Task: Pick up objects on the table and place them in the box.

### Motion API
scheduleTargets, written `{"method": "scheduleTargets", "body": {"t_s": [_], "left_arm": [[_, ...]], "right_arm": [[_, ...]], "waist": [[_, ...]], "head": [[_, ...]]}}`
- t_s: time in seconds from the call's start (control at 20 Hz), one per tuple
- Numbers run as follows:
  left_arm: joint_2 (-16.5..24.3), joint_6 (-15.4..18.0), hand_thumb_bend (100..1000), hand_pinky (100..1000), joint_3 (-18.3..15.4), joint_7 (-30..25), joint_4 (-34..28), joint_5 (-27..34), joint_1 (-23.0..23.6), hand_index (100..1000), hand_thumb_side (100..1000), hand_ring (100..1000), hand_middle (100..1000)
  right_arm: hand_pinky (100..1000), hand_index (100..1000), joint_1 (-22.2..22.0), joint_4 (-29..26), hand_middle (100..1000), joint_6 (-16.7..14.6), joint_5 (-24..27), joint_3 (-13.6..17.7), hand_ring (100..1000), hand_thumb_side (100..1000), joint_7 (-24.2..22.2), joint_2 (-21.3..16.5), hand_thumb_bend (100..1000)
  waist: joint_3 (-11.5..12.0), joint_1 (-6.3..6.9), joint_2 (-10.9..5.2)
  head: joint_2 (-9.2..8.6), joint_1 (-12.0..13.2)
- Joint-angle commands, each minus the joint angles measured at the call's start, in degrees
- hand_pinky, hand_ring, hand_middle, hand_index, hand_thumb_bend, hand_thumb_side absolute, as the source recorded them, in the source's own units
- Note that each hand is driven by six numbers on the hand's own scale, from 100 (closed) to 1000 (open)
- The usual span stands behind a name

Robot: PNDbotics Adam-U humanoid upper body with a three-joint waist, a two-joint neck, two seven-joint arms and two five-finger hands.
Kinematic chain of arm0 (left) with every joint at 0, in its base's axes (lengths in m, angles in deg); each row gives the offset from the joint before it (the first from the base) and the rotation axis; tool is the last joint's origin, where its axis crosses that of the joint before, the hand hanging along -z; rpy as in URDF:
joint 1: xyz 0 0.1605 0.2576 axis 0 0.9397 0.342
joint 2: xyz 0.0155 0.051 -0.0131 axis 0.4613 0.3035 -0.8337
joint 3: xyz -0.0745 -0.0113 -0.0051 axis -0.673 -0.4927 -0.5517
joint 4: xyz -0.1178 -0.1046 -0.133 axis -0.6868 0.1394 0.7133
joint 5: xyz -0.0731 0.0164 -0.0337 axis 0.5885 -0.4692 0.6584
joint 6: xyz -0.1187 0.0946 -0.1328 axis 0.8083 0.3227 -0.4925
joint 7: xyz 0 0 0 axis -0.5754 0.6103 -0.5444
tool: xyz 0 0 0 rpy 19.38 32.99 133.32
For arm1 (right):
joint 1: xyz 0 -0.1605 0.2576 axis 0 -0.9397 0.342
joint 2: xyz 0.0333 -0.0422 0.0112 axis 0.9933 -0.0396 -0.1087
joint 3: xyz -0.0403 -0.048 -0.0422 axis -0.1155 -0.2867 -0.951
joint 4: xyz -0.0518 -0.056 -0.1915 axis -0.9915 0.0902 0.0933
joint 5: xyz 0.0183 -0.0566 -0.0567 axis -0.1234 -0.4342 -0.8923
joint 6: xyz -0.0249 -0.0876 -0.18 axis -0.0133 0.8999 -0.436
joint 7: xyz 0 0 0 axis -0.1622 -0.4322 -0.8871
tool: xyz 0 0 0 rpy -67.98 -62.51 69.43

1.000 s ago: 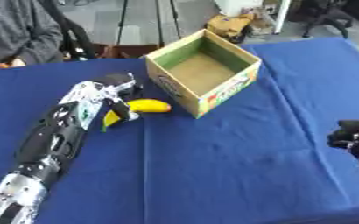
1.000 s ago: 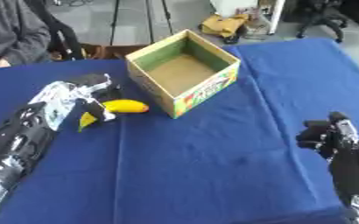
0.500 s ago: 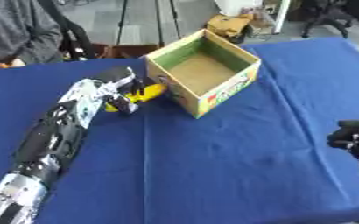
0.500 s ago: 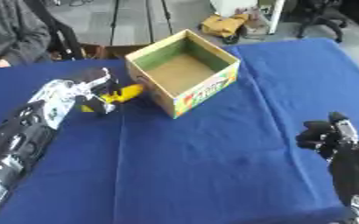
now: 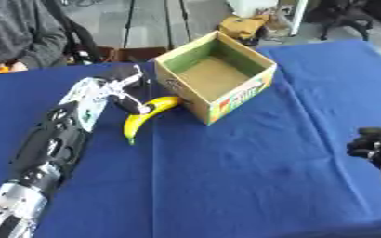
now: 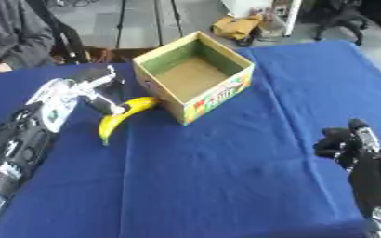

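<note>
The left hand (image 5: pixel 122 88) is touching with a fingertip the middle of the banana (image 5: pixel 145 116), which is lying just beside the box (image 5: pixel 214 76), at its 8 o'clock, on the table (image 5: pixel 251 176). The box is sitting open at the table's 12 o'clock. The right hand (image 6: pixel 344 142) is idling at 4 o'clock, fingers curled, holding nothing.

Banana's (image 5: pixel 145 119) upper end in view by box; right hand (image 5: pixel 378 144) cut by picture edge.
</note>
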Motion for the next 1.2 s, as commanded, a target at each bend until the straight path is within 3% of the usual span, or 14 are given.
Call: {"method": "scheduleTargets", "body": {"t_s": [0.05,0.95,1.2], "left_arm": [[1.65,-0.25,465,561,-0.08,-1.67,-0.01,-1.33,-0.94,644,259,444,458],[0.19,-2.89,443,539,-0.35,-1.28,3.19,-3.48,0.16,661,282,443,464],[0.12,-2.34,352,516,-0.39,-0.85,3.02,-2.99,0.14,615,230,413,428]], "right_arm": [[662,657,0.50,-0.49,521,-0.10,-0.42,0.31,613,943,-0.07,-0.61,100],[662,656,0.37,-0.38,521,-0.14,-0.64,0.32,613,938,-0.14,-0.36,100],[661,656,0.40,-0.35,521,-0.14,-0.65,0.30,613,938,-0.19,-0.34,100]], "waist": [[-0.05,-0.26,-0.83],[-0.17,-0.43,-0.55],[-0.10,-0.45,-0.55]], "head": [[0.21,-0.01],[0.44,-0.12],[0.49,-0.16]]}}
